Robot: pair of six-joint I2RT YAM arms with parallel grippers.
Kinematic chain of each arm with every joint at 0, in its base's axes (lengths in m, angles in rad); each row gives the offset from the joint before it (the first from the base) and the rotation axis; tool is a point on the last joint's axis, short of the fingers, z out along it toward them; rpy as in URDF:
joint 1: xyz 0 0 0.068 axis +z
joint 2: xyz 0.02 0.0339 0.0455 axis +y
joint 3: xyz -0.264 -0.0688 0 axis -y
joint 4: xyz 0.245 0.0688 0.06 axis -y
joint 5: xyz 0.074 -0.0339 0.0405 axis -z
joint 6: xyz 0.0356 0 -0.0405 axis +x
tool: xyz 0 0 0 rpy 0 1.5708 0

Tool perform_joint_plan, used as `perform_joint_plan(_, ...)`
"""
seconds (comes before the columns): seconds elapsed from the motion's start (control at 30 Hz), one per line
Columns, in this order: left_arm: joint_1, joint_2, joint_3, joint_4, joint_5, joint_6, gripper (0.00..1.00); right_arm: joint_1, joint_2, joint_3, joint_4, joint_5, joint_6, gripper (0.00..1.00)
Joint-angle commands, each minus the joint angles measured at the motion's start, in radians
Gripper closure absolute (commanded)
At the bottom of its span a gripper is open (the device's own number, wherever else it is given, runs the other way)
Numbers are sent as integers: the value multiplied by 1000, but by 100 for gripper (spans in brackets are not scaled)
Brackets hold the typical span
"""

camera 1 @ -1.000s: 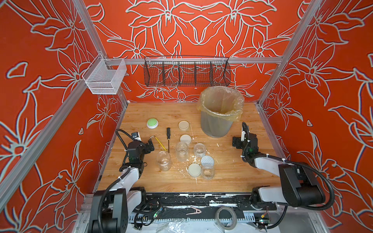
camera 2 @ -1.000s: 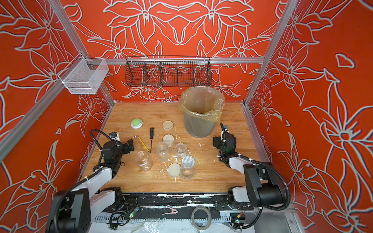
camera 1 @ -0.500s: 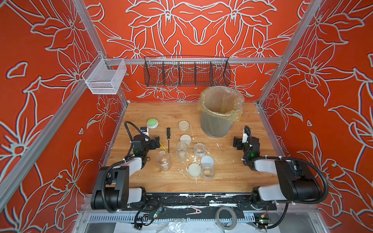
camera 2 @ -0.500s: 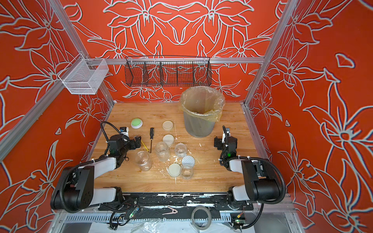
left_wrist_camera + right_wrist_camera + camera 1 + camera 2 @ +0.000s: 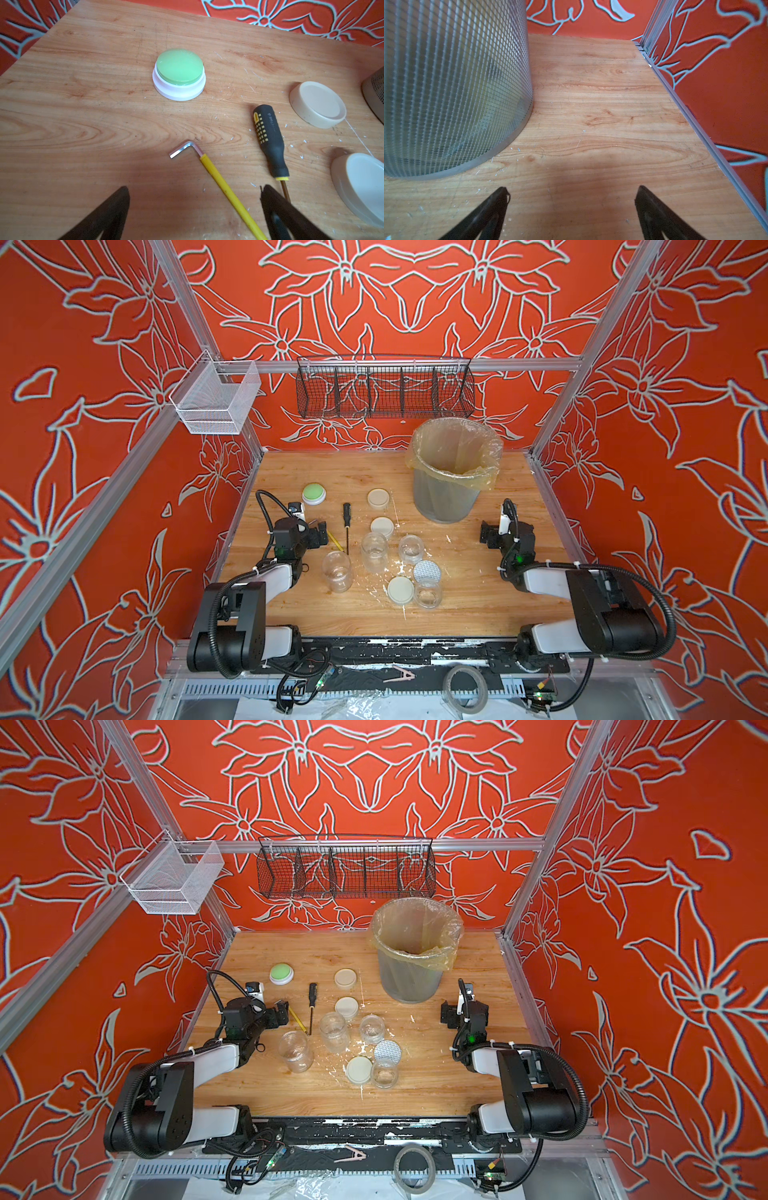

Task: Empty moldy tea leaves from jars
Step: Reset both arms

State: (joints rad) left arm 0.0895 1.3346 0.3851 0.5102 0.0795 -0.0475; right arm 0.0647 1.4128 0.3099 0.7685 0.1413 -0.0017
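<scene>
While left claw [image 5: 193, 190] and right claw [image 5: 571, 190] gape empty, we judge the glass jars [image 5: 374, 552] slick, fragile; grip mid-wall

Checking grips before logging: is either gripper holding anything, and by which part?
Nothing is held: left gripper and right gripper both stand open, empty, above the wooden table.

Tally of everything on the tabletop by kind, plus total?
Glass jars: 4
Cream lids: 3
White dotted lid: 1
Green button: 1
Screwdriver: 1
Hex key: 1
Lined bin: 1
Total: 12
</scene>
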Motion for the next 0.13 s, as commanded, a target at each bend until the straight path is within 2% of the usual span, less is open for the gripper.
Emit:
perform_joint_plan(0.0,-7,3,5,4,-7,14,3,-7,8,23,12,5,-2,2)
perform_joint_plan(0.1,-7,3,5,4,-7,14,3,-8,3,19,18,5,-3,3)
